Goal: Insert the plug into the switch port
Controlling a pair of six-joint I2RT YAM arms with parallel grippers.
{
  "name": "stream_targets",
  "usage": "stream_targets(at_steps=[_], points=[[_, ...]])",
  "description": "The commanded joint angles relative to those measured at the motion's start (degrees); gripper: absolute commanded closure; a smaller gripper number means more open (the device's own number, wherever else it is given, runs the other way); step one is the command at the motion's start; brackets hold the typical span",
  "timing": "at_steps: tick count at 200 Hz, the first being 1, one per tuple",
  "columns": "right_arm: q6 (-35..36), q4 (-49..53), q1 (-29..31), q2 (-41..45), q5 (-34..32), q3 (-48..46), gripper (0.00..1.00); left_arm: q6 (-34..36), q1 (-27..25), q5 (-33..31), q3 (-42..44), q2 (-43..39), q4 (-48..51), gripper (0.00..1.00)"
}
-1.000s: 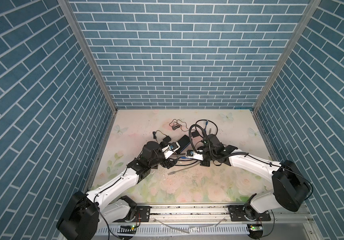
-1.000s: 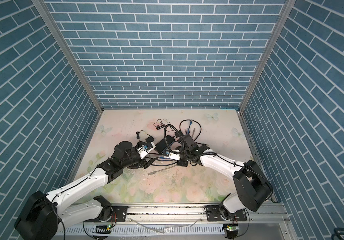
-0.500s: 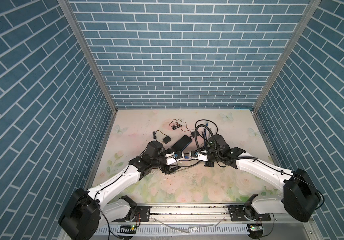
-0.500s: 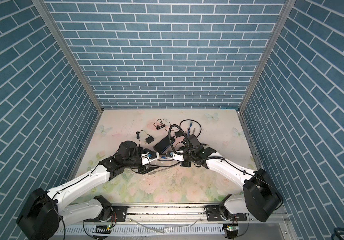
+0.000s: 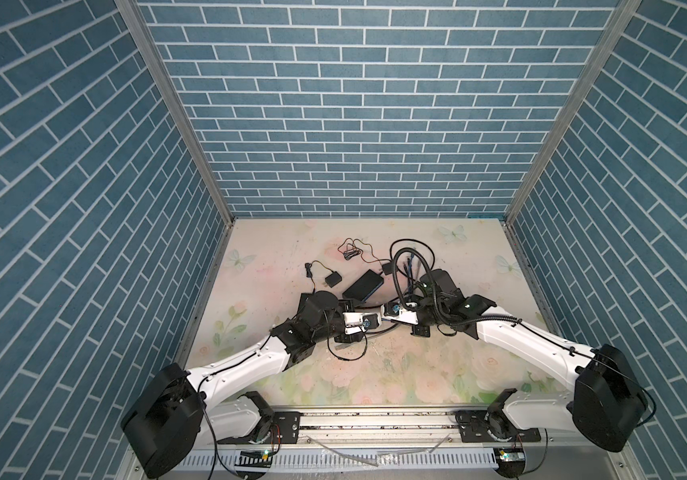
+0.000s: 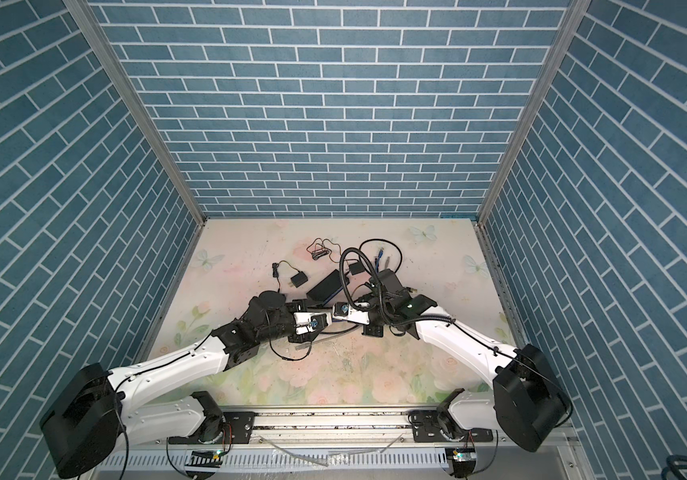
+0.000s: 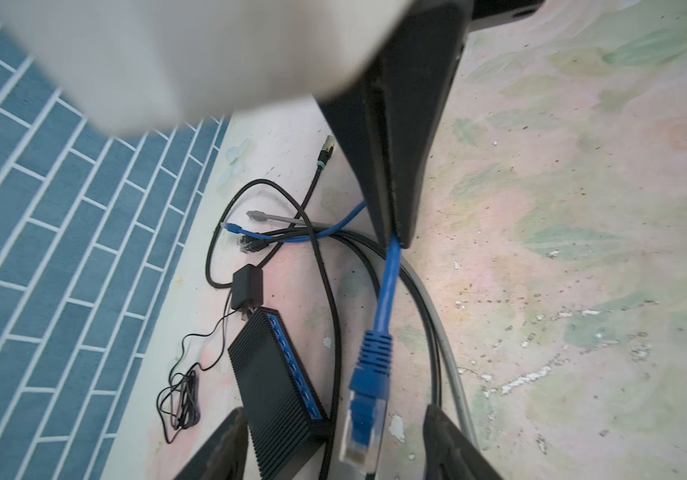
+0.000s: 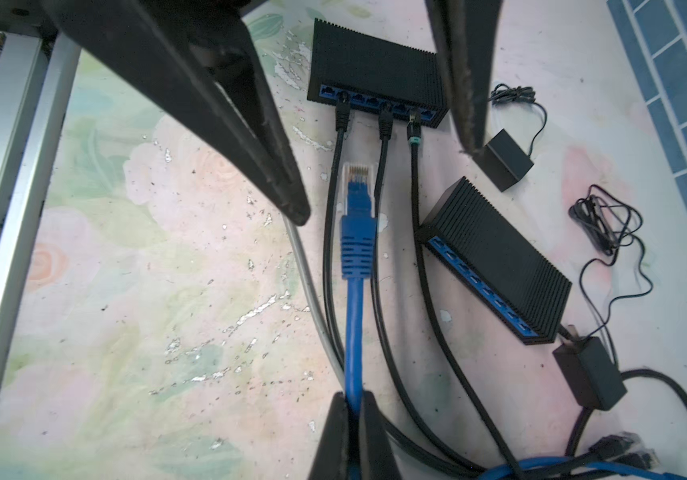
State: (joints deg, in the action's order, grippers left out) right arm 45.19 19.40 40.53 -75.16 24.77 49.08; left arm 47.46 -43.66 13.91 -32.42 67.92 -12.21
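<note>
- Across the floral surface (image 5: 375, 374), the left arm (image 5: 246, 368) and the right arm (image 5: 528, 345) stretch toward the middle, their wrists almost meeting in both top views.
- A black switch (image 8: 375, 70) lies flat with three dark cables (image 8: 385, 121) plugged into its blue port row; a second switch (image 8: 499, 257) lies just beside it, angled away.
- The right pincer (image 8: 354, 397) is clamped together on the blue cable (image 8: 354, 324), a little way behind the plug (image 8: 358, 195).
- The left pincer (image 7: 333, 409) stands apart, one finger on either side of the plug, touching neither side of it.
- The plug, blue with a clear tip, juts from the right pincer's grip between two of the dark cables and points at the switch's port row, still well above the table and not inserted.
</note>
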Motion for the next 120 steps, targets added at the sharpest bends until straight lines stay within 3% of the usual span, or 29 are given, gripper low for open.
stream_targets(at_steps=[1, 50, 120], points=[[-2.5, 3.7, -0.3, -0.9, 3.2, 3.8, 1.0, 3.0, -1.1, -3.6, 0.8, 0.7, -3.5, 0.37], [-5.5, 5.2, -0.7, -2.7, 4.5, 6.7, 1.0, 5.4, -3.6, -5.9, 0.9, 3.0, -3.4, 0.46], [-7.4, 8.0, -0.9, -5.0, 6.5, 10.1, 1.0, 6.4, -4.9, -8.6, 1.8, 4.3, -8.0, 0.72]])
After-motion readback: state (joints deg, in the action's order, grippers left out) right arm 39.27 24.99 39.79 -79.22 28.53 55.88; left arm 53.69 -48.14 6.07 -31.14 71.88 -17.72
